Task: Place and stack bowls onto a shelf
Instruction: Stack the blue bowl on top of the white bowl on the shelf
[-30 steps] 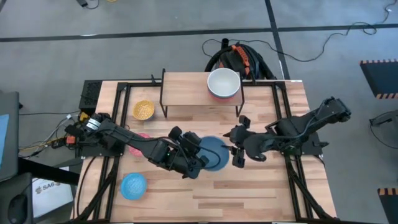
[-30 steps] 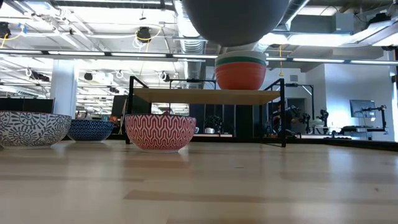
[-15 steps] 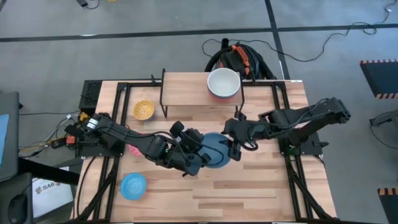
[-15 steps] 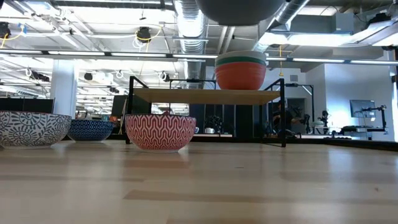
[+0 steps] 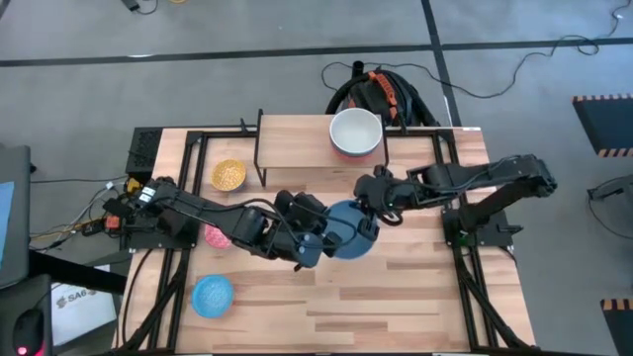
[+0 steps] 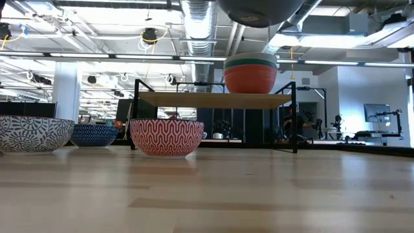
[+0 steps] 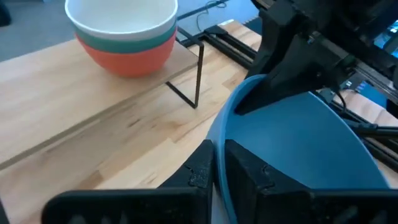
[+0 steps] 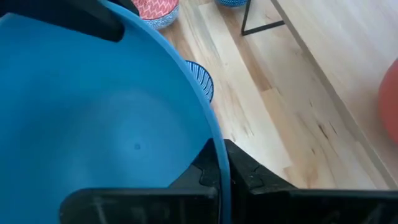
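Note:
The large blue bowl (image 5: 346,235) hangs above the table's middle, and its grey underside (image 6: 260,10) shows at the top of the low view. My left gripper (image 5: 318,237) is shut on its left rim. My right gripper (image 5: 373,211) is shut on its far-right rim. The shelf (image 5: 297,153) stands at the far side on thin black legs. On its right end sits a stack of bowls (image 5: 356,132), cream white in green in red. A yellow bowl (image 5: 228,175), a pink bowl (image 5: 216,235) and a light blue bowl (image 5: 212,295) rest on the table at the left. My left gripper pinches the bowl's rim (image 7: 214,127) on the side toward the table's left, one finger (image 7: 249,177) inside the bowl and one outside. It comes from the left. The bowl is clear of the table. My right gripper pinches the rim (image 8: 208,118) on the bowl's far-right side, one finger inside the bowl and one finger (image 8: 245,171) outside. It comes from the table's right. The bowl is lifted clear, held between both arms.
In the low view the pink patterned bowl (image 6: 167,137), a blue-white patterned bowl (image 6: 32,133) and a small dark blue bowl (image 6: 94,134) stand on the table in front of the shelf (image 6: 217,99). The shelf's left half is bare.
My right gripper has moved toward the table's left and far side to the blue bowl and has shut on its rim. The bowl, still held by my left gripper, has risen and shifted a little toward the right and the shelf.

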{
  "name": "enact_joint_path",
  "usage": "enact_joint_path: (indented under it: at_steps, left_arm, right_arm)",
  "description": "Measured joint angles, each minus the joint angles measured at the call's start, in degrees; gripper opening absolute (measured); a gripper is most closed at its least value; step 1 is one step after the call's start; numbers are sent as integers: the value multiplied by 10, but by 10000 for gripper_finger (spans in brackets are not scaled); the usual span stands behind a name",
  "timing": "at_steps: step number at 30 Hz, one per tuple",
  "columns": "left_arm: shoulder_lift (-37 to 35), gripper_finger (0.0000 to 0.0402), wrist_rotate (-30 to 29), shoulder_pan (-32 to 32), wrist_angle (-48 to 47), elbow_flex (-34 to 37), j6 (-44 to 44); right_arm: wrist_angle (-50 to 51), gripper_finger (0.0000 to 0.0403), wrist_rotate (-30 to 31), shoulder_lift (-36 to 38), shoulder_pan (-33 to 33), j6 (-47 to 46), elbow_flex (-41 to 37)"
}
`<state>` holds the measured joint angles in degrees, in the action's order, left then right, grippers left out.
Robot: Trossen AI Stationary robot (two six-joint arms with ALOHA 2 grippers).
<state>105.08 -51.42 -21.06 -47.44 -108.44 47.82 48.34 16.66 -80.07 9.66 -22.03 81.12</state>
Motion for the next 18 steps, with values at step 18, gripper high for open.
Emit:
enact_joint_path:
  at_steps: [18]
  left_arm:
    - [-1, 152, -3, 1, -11, 1, -12]
  right_arm:
    - [14, 23, -20, 0, -39, 1, 0]
